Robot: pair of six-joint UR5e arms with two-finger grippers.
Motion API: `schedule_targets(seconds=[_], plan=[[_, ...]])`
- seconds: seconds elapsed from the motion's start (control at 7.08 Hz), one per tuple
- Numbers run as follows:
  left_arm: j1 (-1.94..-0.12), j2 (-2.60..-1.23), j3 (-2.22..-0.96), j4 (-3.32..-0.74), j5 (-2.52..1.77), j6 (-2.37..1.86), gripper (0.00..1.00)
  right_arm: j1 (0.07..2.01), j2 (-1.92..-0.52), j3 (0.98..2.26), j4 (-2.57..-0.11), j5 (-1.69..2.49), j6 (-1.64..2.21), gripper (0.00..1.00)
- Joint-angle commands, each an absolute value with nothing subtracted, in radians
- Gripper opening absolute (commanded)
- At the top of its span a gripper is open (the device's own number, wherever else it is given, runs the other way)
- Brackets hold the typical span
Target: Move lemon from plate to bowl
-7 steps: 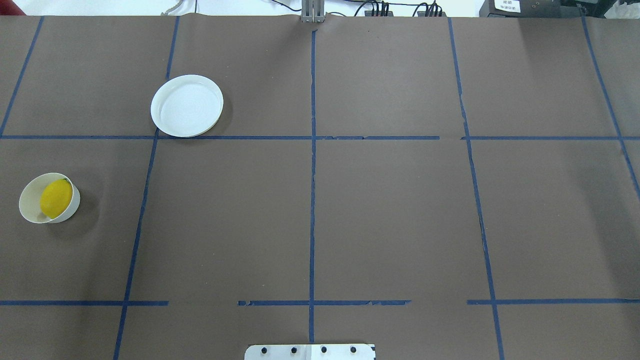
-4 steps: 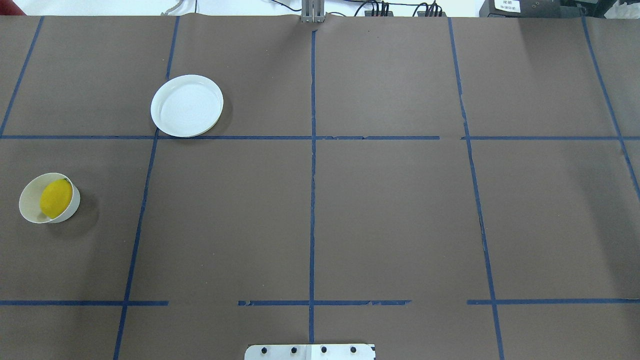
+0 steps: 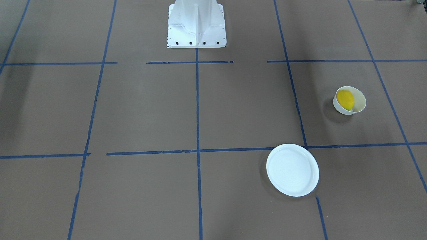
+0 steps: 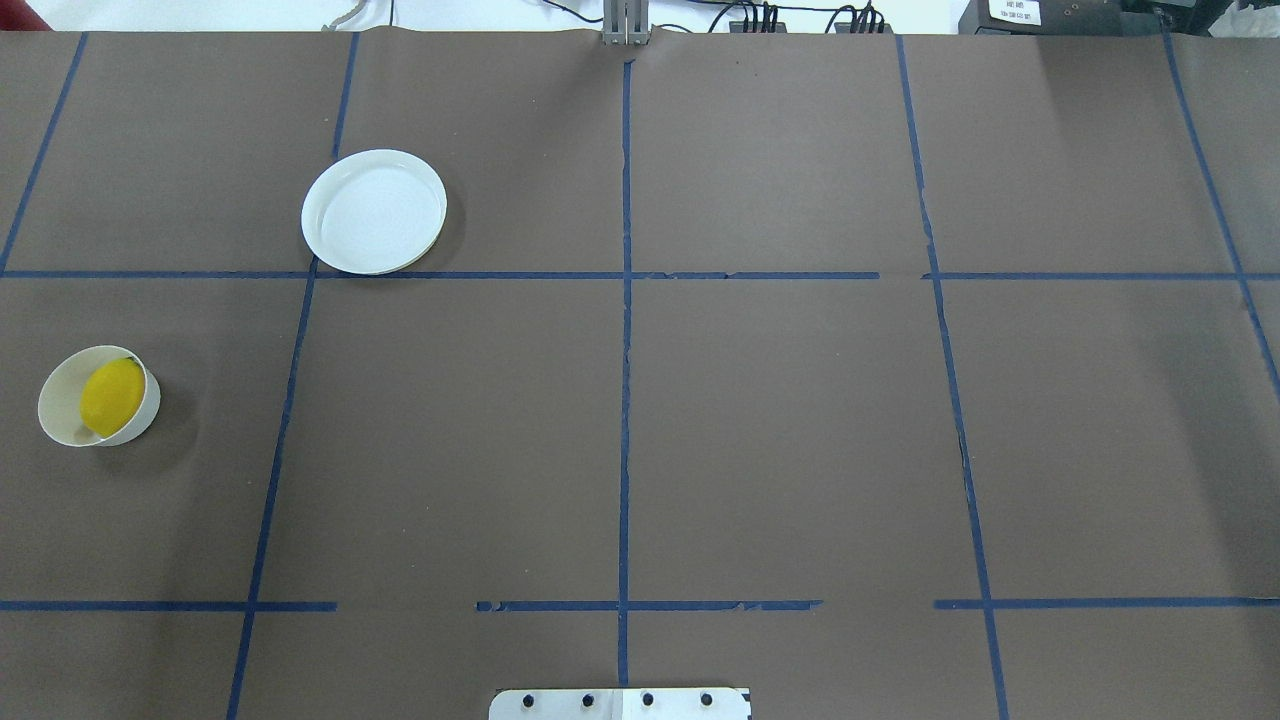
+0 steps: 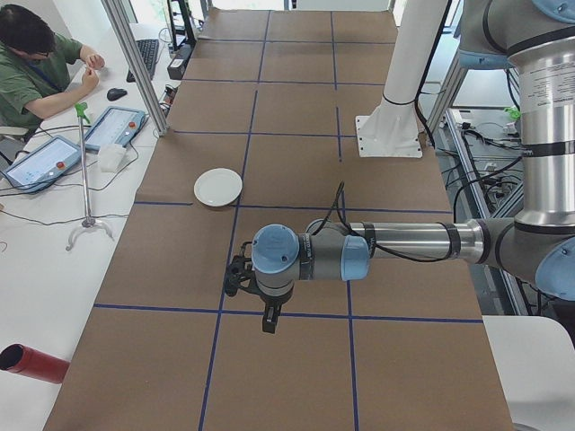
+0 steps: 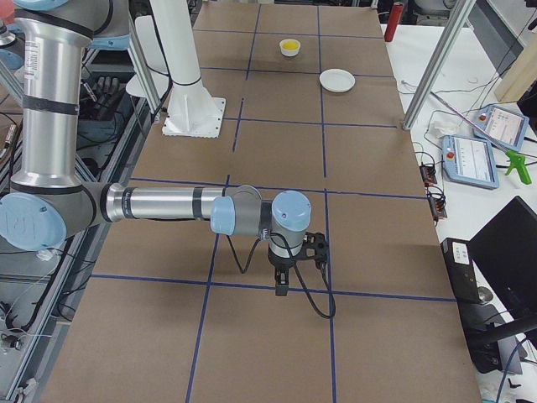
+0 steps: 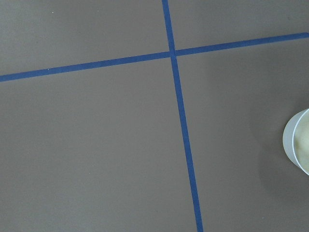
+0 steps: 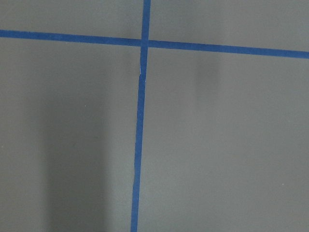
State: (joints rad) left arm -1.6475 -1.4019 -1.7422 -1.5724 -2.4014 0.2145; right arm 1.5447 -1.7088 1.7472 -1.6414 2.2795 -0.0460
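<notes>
Right by the robot, the white base (image 4: pixel 620 703) stands at the near edge of the counter (image 4: pixel 780 430), whose brown paper is crossed by blue tape lines (image 4: pixel 625 400). The left end effector (image 5: pixel 268 316) hangs above the counter, pointing down and touching nothing. It shows only in the side view from the robot's left, so I cannot tell whether it is spread wide or drawn narrow. The right end effector (image 6: pixel 281 284) hangs the same way over a tape line on the other half. It too is seen only from the side, and its spread cannot be told either. Further out, on the robot's left half, the bowl (image 4: pixel 55 412) stands upright on the counter. The lemon (image 4: pixel 110 397) lies inside it, leaning on the wall that faces the middle of the counter. Neither end effector holds the lemon. The left wrist camera catches only a sliver of the bowl's rim at its right edge, so the fruit lies off to the side of the left end effector rather than under it. It is well apart from the right end effector, which is toward the opposite end of the counter. Farther still, the plate (image 4: pixel 373 212) sits flat, its white face showing whole. It is apart from the bowl, and its near rim lies over a tape line.
</notes>
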Motion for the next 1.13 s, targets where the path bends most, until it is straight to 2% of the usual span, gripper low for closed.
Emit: schedule_targets(seconds=[0.0, 0.99], plan=[[-1.648, -1.391, -1.817, -1.571, -2.399, 0.213, 1.00, 1.545, -1.709, 1.747, -1.641, 2.279, -0.046, 1.00], [-1.647, -1.390, -1.804, -1.569, -2.396, 0.213, 1.00, 1.545, -1.709, 1.747, -1.641, 2.279, -0.046, 1.00]])
